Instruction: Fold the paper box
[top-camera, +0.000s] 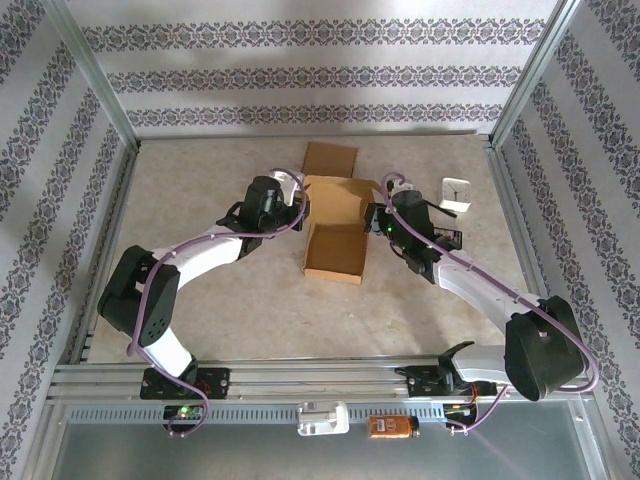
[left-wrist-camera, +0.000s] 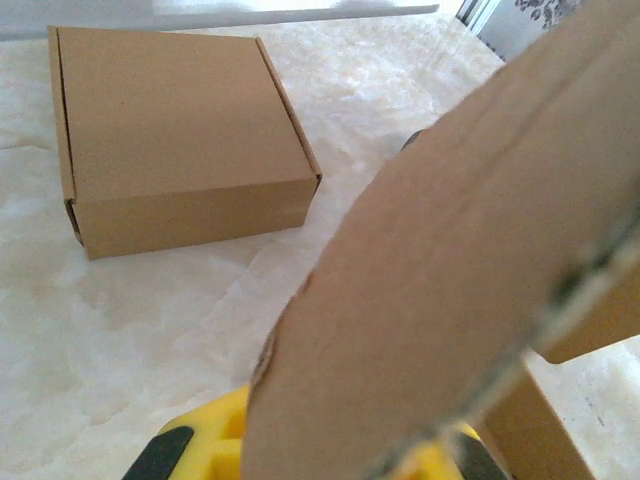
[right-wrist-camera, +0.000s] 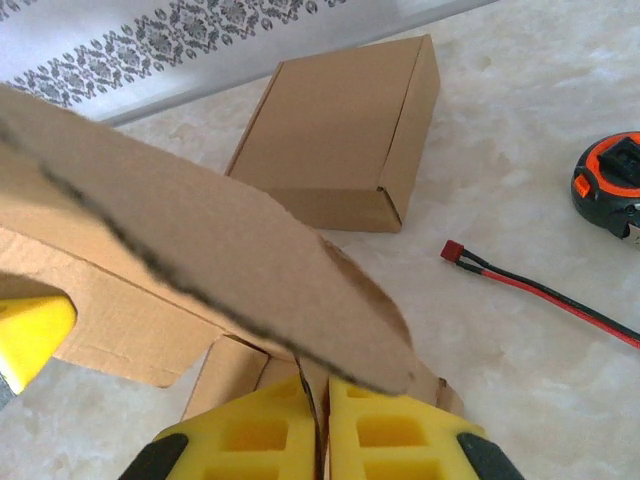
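Observation:
The open brown paper box (top-camera: 335, 228) lies at the table's middle, its tray (top-camera: 335, 252) toward me and its lid panel (top-camera: 338, 198) behind. My left gripper (top-camera: 300, 210) is at the box's left side flap and my right gripper (top-camera: 376, 216) at its right side. In the left wrist view a raised rounded flap (left-wrist-camera: 450, 290) covers most of the yellow fingers (left-wrist-camera: 200, 440), which sit close together on it. In the right wrist view the gripper (right-wrist-camera: 322, 395) is shut on a thin cardboard wall, with another flap (right-wrist-camera: 220, 260) arching above.
A second, closed cardboard box (top-camera: 330, 158) (left-wrist-camera: 180, 140) (right-wrist-camera: 340, 140) sits just behind the open one. A white clock (top-camera: 455, 192) stands to the right. A black-orange tape measure (right-wrist-camera: 615, 180) and a red-black cable (right-wrist-camera: 540, 290) lie on the table on the right.

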